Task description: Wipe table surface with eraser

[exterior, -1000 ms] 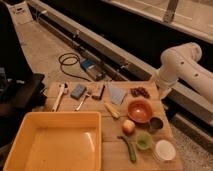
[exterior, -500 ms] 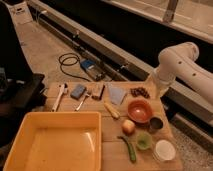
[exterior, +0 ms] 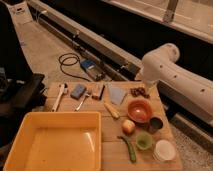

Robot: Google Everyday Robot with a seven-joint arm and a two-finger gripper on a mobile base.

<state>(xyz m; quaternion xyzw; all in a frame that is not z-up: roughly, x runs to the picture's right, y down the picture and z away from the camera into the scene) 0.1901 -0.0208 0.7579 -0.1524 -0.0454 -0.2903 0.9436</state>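
The room is dim, with a speckled floor behind, a black cable [exterior: 69, 61] coiled on it and a long rail along the wall. In front stands the wooden plank bench [exterior: 111, 146], crowded with things. A big yellow tub [exterior: 52, 142] fills its near left part. Along the far edge lie a white-handled utensil [exterior: 59, 96], a blue-grey pad [exterior: 78, 91], a metal utensil [exterior: 83, 100], the eraser [exterior: 98, 90] and a pale blue cloth [exterior: 117, 94]. To the right are an orange bowl [exterior: 139, 110], a round fruit [exterior: 128, 126], a dark cup [exterior: 156, 123], a green cup [exterior: 144, 141], a white dish [exterior: 164, 150] and a green vegetable [exterior: 129, 148].

The eraser lies flat on the bench between the metal utensil and the cloth, near both, with nothing gripping it. The white arm reaches in from the right, and its tool [exterior: 149, 88] hangs at the far right edge of the bench, just beside a dark cluster [exterior: 139, 92] of small things. Its jaws are spread and hold nothing. It is well apart from the eraser, with the cloth between them.

By my judgement the task has barely begun. The eraser is not picked up and no wiping shows. What is left is nearly everything: bring the tool across to the eraser, close on it, then rub it over the bare wood. Free plank is scarce, so the strokes will likely need to stay within the open patches among the dishes.
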